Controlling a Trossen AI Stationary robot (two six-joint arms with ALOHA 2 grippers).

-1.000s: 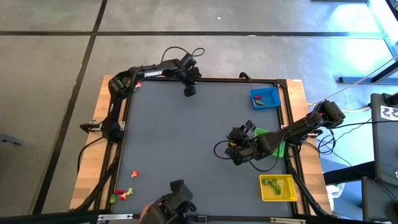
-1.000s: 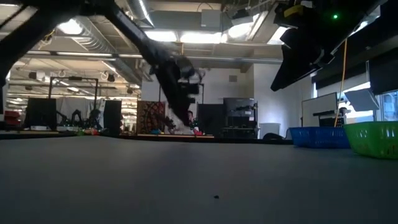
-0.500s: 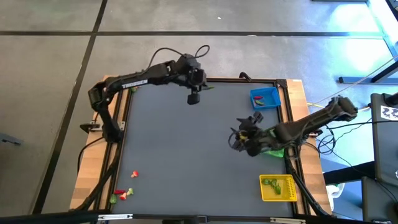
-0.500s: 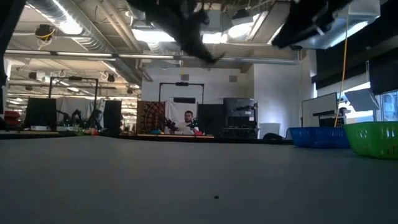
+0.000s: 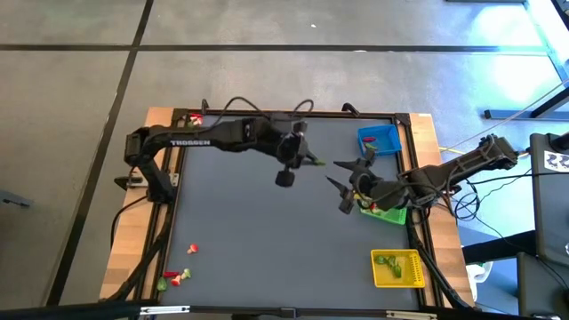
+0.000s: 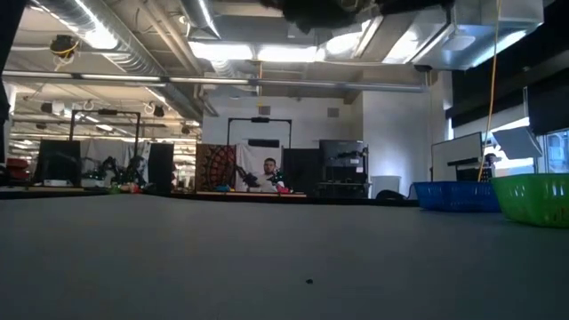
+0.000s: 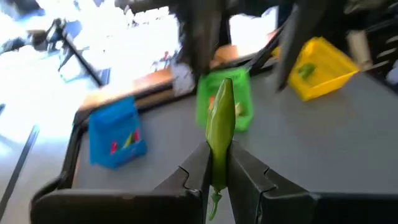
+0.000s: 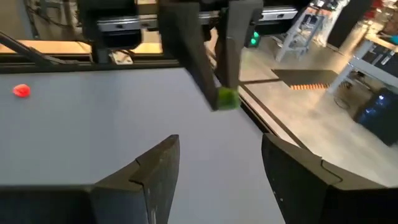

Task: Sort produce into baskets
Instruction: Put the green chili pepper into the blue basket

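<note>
My left gripper (image 5: 305, 160) is over the table's middle, shut on a long green produce piece (image 7: 221, 121), also seen in the high view (image 5: 317, 163). My right gripper (image 5: 341, 185) is open and empty just right of it, facing it. In its wrist view (image 8: 217, 165) the fingers stand wide apart. The green basket (image 5: 393, 213) lies partly under the right arm. The blue basket (image 5: 380, 140) stands at the far right, and the yellow basket (image 5: 397, 268) at the near right. Loose red and green produce (image 5: 176, 274) lies at the near left corner. My left gripper pinches the long green piece between its two fingers at its lower part (image 7: 217, 168). The fingers lie along the piece, which sticks out forward past the fingertips. It is lifted clear of the table.
A few more produce pieces (image 5: 193, 119) lie at the far left corner, and one red piece (image 8: 22, 91) shows on the table. The blue and yellow baskets hold some pieces. The two grippers are close together near the green basket. A person sits in the room far behind the table.
My left gripper has gone from the table's far edge toward the near and right side, toward the green basket, carrying the green piece. My right gripper has moved up and turned to face the left gripper.
</note>
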